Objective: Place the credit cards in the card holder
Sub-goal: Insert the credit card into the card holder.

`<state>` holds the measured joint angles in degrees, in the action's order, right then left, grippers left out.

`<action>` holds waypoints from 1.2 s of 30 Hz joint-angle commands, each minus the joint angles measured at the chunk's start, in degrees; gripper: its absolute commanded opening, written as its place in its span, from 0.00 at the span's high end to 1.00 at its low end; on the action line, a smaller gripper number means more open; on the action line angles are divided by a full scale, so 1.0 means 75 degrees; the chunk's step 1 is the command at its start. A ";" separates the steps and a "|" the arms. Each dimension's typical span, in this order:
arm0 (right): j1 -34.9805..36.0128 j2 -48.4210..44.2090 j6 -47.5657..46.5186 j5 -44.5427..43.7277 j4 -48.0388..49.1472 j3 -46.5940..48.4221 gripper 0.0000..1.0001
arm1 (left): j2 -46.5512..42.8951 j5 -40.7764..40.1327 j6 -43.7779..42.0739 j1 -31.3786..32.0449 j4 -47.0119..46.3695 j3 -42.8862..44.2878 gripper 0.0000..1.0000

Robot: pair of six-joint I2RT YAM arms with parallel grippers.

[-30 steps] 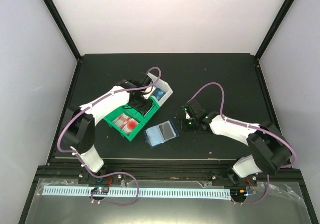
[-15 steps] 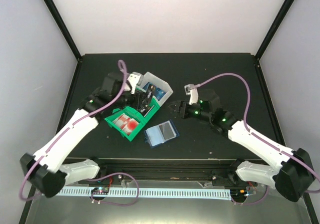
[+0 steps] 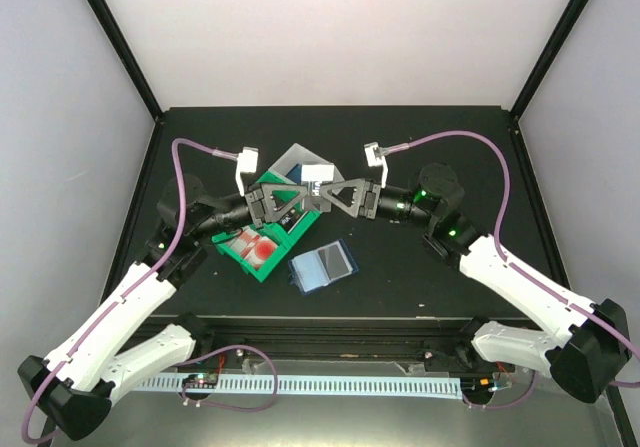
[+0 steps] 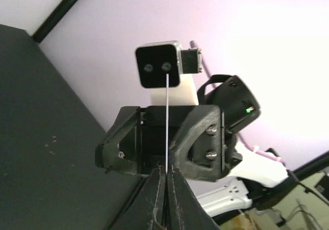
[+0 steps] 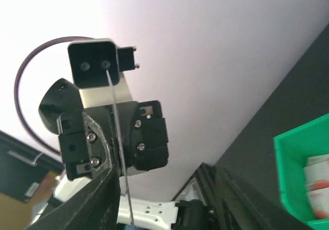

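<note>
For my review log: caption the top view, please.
Left gripper holds a card up to the open right gripper above the bins; wallet lies open on the table.

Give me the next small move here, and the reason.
Probably close the right gripper on the credit card: the left gripper, shut, holds it edge-on in mid-air, and it already stands between the right gripper's open jaws. The left should let go only afterwards.
</note>
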<state>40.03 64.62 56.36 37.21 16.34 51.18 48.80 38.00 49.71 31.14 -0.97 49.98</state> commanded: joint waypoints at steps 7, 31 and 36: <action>-0.0032 -0.0187 0.0846 0.0907 0.0808 -0.0100 0.98 | -0.0116 0.0551 0.1339 0.0060 -0.1105 -0.0225 0.98; -0.0031 0.0309 -0.3047 -0.1349 -0.4261 -0.1209 0.99 | -0.0831 -0.4097 -0.0959 0.1378 0.2754 -0.2291 0.01; -0.0029 0.1203 -0.3177 -0.1137 -0.4151 -0.1219 0.99 | -0.0241 -0.4307 -0.0724 0.1892 0.2299 -0.2732 0.02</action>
<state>40.03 69.89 34.96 28.05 -15.29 42.39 44.58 8.56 43.16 43.31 20.56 31.46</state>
